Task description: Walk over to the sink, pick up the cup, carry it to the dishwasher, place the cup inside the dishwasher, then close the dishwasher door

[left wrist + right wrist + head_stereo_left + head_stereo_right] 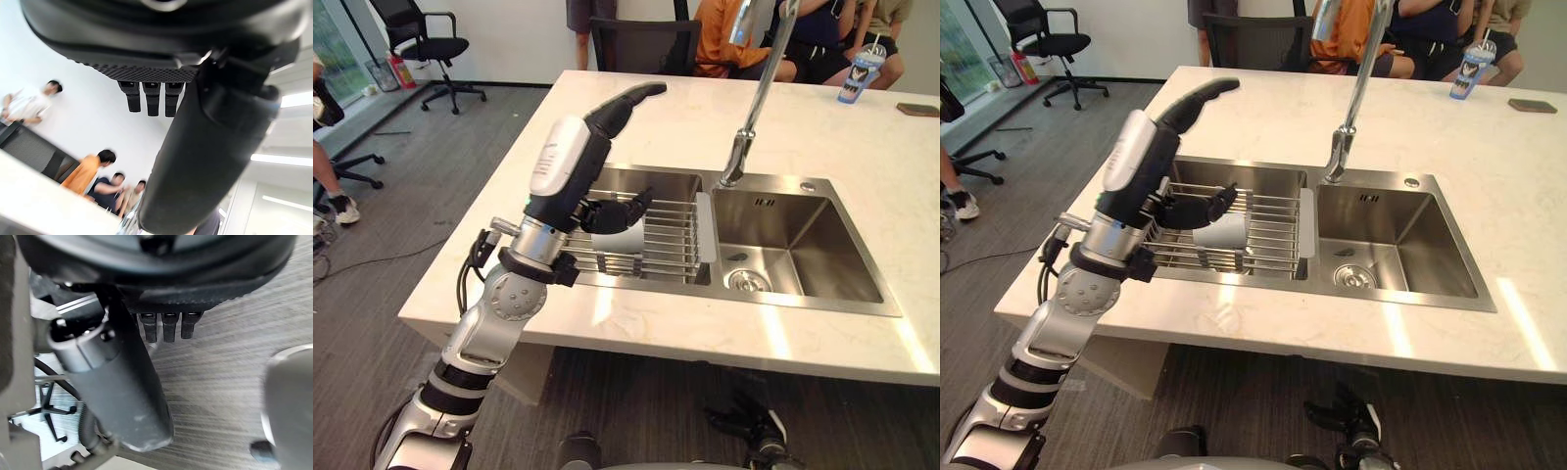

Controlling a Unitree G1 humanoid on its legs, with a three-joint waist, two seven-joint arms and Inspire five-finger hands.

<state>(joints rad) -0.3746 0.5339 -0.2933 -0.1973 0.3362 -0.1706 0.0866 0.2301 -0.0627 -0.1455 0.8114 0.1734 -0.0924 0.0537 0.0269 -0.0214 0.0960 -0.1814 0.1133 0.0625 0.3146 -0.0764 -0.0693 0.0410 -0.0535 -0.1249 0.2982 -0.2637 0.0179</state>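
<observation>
A pale cup [625,241] rests on the wire rack [671,235] set in the sink's left basin. My left hand [570,176] hangs over that basin from the counter's near left side. Its thumb hovers just above the cup's near side, while the fingers point far up and away from it. Nothing is clasped in this hand; its wrist view has the thumb [210,161] against the room's wall and ceiling. My right hand [122,391] hangs low over the grey floor, relaxed and holding nothing.
A tall faucet [754,108] rises behind the divide between the basins, and the right basin [793,245] has a drain. Several people sit at the counter's far side, with a blue drink cup [862,70] and a phone [916,110]. Office chairs [435,44] stand to the left.
</observation>
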